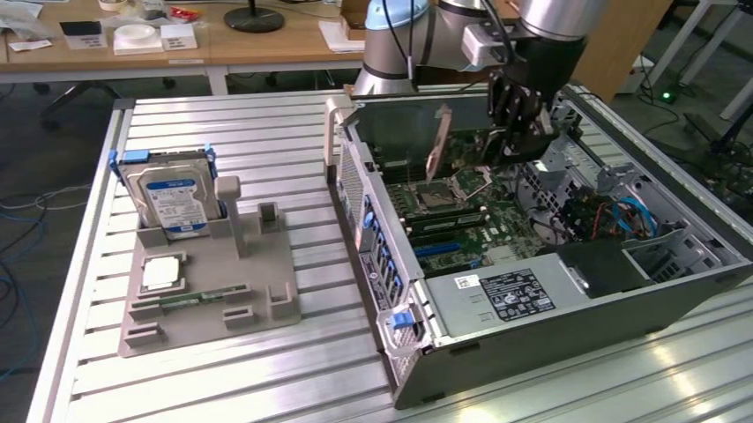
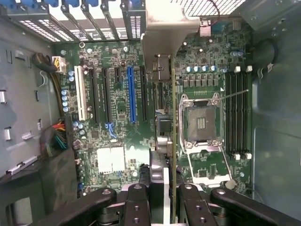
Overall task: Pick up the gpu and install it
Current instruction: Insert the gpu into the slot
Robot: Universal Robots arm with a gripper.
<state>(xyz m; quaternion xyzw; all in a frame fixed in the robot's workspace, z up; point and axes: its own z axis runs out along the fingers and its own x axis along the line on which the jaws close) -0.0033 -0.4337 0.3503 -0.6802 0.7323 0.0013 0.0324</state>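
My tool (image 2: pixel 164 207) is pinching the gpu (image 2: pixel 173 141), a thin flat circuit card with a brownish-green board and a silver metal bracket at its far end. One black finger sits on each face of the card, and from the wrist view I see it edge-on. It stands upright on its long edge inside the open grey metal computer case (image 1: pixel 530 344). I hold it over the green motherboard (image 2: pixel 117 117), and its bracket reaches toward the slotted rear wall of the case. The card's edge runs between the row of black expansion slots and the square silver processor socket (image 2: pixel 200 123). A long blue slot (image 2: pixel 132 94) lies a little further off on the slot side. I cannot tell whether the card's lower edge touches the board.

The case lies on its side on the ribbed aluminium bench (image 1: pixel 235 123), toward the edge at the exterior view's right. Well apart from it, near the bench edge at the exterior view's left, sits a grey plastic parts holder (image 1: pixel 264 295). A silver hard drive with a blue-white label (image 1: pixel 175 201) stands upright in its far end. A slim green memory stick (image 1: pixel 194 300) lies flat in a groove nearer the front.
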